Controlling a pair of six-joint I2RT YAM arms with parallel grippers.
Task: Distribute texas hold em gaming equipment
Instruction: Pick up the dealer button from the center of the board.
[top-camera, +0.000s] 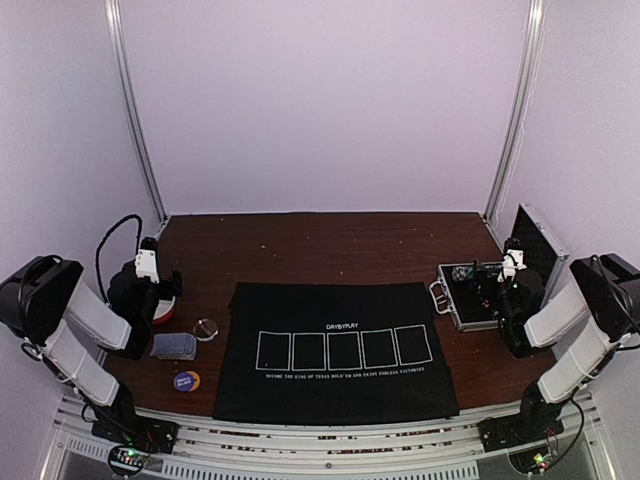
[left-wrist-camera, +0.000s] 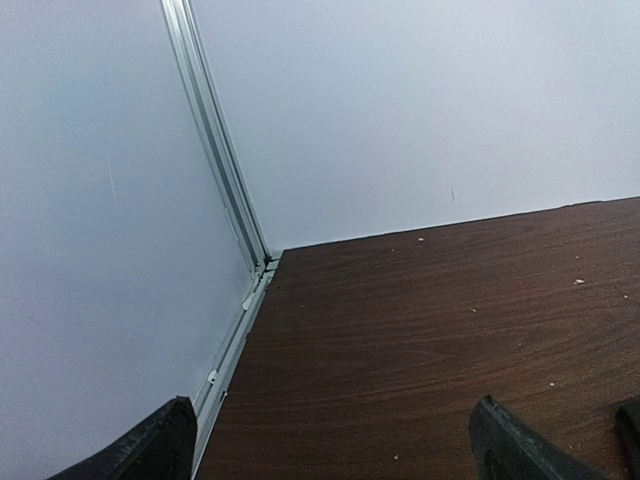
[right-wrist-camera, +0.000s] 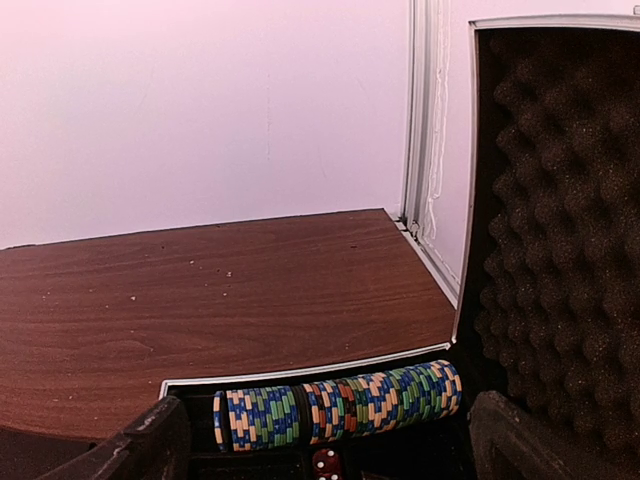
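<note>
In the top view a blue-grey card deck (top-camera: 173, 346), a clear round dealer disc (top-camera: 205, 329) and a purple disc on an orange one (top-camera: 186, 381) lie left of the mat. My left gripper (top-camera: 158, 283) hovers behind them, over a partly hidden orange and white round thing (top-camera: 166, 311). In its wrist view the left gripper (left-wrist-camera: 330, 455) is open and empty over bare table. My right gripper (top-camera: 488, 280) is open above the silver case (top-camera: 462, 322). In its wrist view the right gripper (right-wrist-camera: 325, 450) stands over a row of striped chips (right-wrist-camera: 335, 405) and a red die (right-wrist-camera: 325, 465).
The black mat with five white card outlines (top-camera: 335, 350) fills the table's middle. The case lid (top-camera: 540, 240) stands open, its foam lining (right-wrist-camera: 560, 250) close on my right gripper's right. White walls and metal corner posts (left-wrist-camera: 215, 150) enclose the table.
</note>
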